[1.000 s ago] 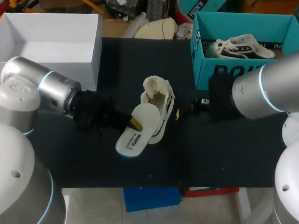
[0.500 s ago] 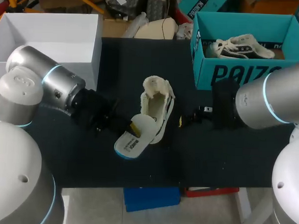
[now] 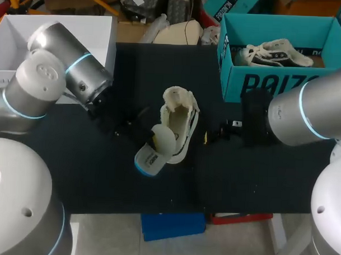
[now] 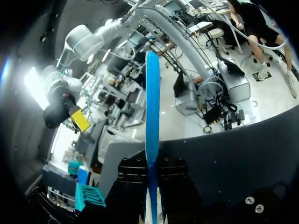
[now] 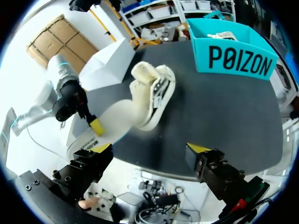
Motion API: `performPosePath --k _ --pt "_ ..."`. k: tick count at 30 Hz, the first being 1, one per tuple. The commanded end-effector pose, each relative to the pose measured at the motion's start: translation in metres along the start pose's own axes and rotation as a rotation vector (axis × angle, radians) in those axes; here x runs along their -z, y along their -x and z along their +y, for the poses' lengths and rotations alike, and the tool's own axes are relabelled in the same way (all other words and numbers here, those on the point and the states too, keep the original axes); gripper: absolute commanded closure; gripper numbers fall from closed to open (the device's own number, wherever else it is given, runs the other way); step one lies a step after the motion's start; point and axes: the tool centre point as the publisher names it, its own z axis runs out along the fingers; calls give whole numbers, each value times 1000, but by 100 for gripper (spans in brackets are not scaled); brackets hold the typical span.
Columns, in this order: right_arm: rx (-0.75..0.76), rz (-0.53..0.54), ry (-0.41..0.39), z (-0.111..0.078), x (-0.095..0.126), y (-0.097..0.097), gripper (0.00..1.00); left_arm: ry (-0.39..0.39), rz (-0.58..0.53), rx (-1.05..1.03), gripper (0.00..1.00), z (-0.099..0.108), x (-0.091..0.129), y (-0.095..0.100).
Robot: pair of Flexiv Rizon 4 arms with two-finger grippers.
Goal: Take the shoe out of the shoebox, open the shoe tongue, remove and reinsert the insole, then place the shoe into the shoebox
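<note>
A cream sneaker [image 3: 181,121] lies on the black table [image 3: 258,175], its tongue pulled back. My left gripper [image 3: 151,141] is shut on the white insole [image 3: 158,148], which hangs just off the shoe's near left side, tilted. From the left wrist the insole [image 4: 152,107] shows edge-on as a blue strip clamped in that gripper [image 4: 152,164]. My right gripper [image 3: 212,134] stands open to the right of the shoe, apart from it. From the right wrist, the open gripper [image 5: 150,148] faces the shoe [image 5: 152,91] and the insole [image 5: 119,116], with the left gripper [image 5: 95,125] on the insole.
The teal shoebox [image 3: 239,79] stands at the back right with a second sneaker [image 3: 274,54] inside. A white open box [image 3: 55,45] stands at the back left. My left arm's elbow [image 3: 60,73] hangs over the table's left part.
My left gripper has come down a little, turning the insole from lying flat to a steeper tilt near the shoe. The right gripper drew slightly right, then held still.
</note>
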Motion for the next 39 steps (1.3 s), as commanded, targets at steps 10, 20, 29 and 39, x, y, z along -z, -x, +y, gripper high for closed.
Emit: performPosePath --k 10,20,29,39 --pt "-1 -3 1 0 0 -1 0 -79 -37 -16 100 63 -11 1" --pt "-1 -3 1 0 0 -1 0 -105 -60 -41 100 112 -17 13" --pt "-1 -3 1 0 0 -1 0 -62 -85 -77 100 151 -17 22" --pt "-1 -3 1 0 0 -1 0 -48 -75 -86 5 122 -12 30"
